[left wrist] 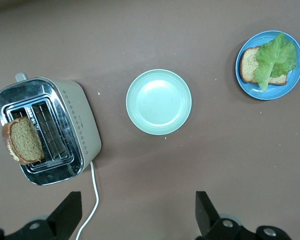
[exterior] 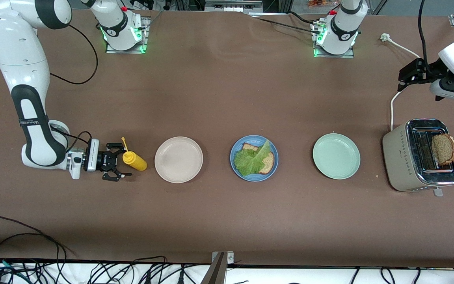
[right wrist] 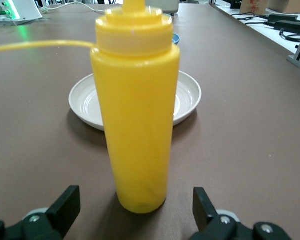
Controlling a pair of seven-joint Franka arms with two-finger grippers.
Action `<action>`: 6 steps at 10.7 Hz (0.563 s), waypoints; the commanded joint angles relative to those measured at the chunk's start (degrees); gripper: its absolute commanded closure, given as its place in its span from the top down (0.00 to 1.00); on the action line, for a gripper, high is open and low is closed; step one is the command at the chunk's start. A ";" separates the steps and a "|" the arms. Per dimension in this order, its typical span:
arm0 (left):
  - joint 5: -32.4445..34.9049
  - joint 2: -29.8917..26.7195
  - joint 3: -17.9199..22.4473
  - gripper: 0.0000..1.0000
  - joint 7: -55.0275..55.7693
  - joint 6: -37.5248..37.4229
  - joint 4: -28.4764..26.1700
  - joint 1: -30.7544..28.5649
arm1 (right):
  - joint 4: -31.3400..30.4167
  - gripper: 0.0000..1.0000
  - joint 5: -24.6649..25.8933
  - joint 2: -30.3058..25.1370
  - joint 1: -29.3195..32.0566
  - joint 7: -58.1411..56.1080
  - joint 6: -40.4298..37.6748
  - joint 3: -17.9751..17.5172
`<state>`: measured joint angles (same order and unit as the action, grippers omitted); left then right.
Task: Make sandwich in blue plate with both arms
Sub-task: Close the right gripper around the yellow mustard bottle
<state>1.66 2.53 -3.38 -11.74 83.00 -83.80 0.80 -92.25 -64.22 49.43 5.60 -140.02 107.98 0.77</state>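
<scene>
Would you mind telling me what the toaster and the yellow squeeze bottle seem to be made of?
Toaster: likely metal, mirror-shiny top reflecting light, with a matte beige, possibly painted body. Yellow squeeze bottle: probably soft plastic, smooth, slightly translucent with a dull sheen.

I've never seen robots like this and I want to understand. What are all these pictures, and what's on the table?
These are two white robot arms at a brown table. The big picture looks down from a high camera facing them. The other two come from small cameras on each arm's wrist.

In a row lie a beige plate, a blue plate holding one bread slice with a lettuce leaf on top, and a pale green plate. At the left arm's end stands a toaster with a second slice sticking out.

The right gripper sits low, jaws open, at a yellow squeeze bottle. The left gripper hangs open above the toaster's end. Neither holds anything.
</scene>
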 commanded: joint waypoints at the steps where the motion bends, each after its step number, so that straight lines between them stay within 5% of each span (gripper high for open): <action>1: -1.13 0.19 0.13 1.00 0.40 -1.17 1.19 -0.01 | 1.82 1.00 -3.00 1.81 -1.81 0.89 3.02 -0.42; 4: -1.13 0.19 0.13 1.00 0.31 -1.35 1.10 -0.01 | 1.73 0.97 -3.45 1.90 -3.22 3.26 4.60 -0.42; 5: -1.13 0.28 0.22 1.00 0.23 -1.44 1.19 -0.01 | 1.81 0.84 -3.45 1.90 -3.31 3.26 5.13 -0.42; 6: -1.04 0.20 0.13 1.00 0.31 -1.44 1.10 -0.01 | 1.82 0.61 -3.45 1.90 -3.49 3.35 5.31 -0.42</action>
<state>1.66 2.53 -3.38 -11.74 82.84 -83.80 0.80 -92.15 -66.67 50.18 2.23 -137.68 112.60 0.45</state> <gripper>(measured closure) 0.000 0.026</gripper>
